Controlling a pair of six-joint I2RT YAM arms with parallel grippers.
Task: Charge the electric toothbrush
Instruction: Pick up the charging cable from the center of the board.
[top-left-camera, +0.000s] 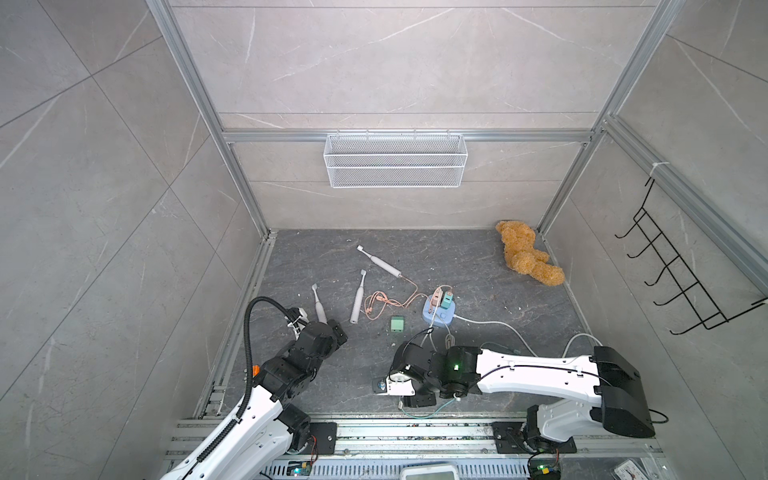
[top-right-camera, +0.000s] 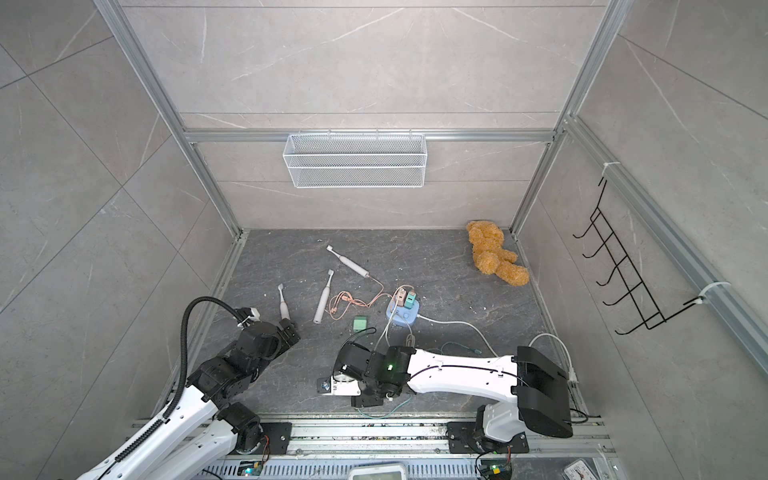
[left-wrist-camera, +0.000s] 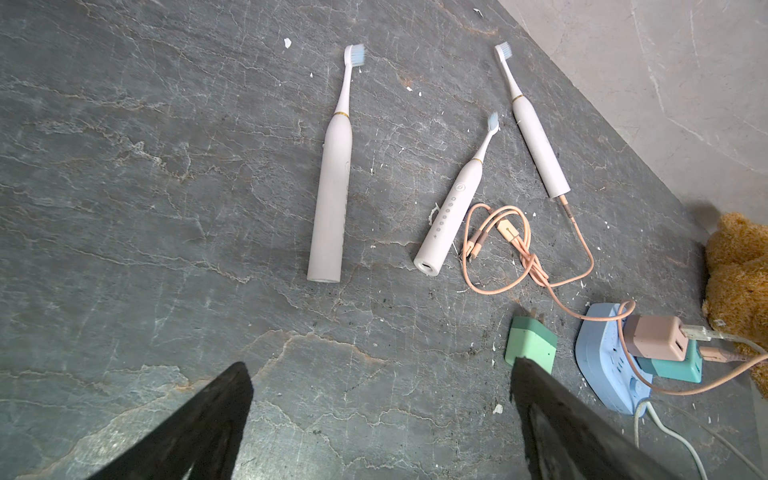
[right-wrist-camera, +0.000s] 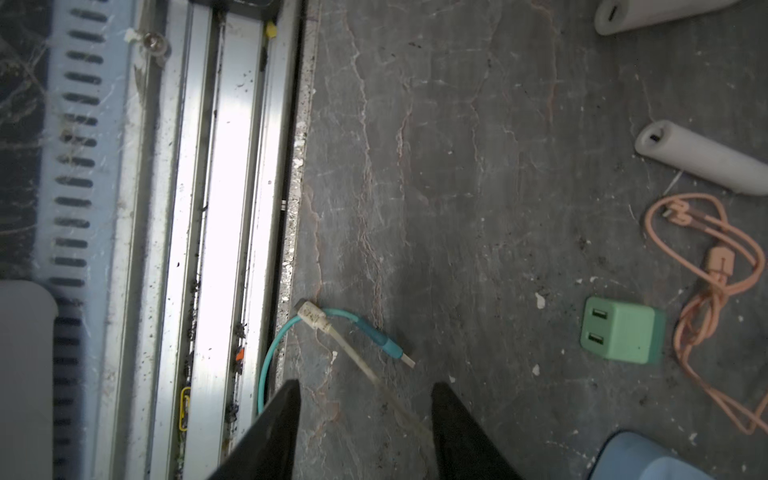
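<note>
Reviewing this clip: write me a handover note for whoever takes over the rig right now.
Left hand: open, empty, hovering near the base of the leftmost toothbrush.
Right hand: open, empty, over the loose ends of a white cable and a teal cable.
Done: far toothbrush appears plugged into the pink cable, which runs to the power strip.
Left: leftmost and middle toothbrush lie unplugged; a green adapter lies loose.

Dark stone table, three toothbrushes lying ahead of the left gripper, pink cable coiled beside them, green plug close by that gripper, blue power strip just past the plug, teal cable and white cable ends just ahead of the right gripper, teddy bear well apart from both.
</note>
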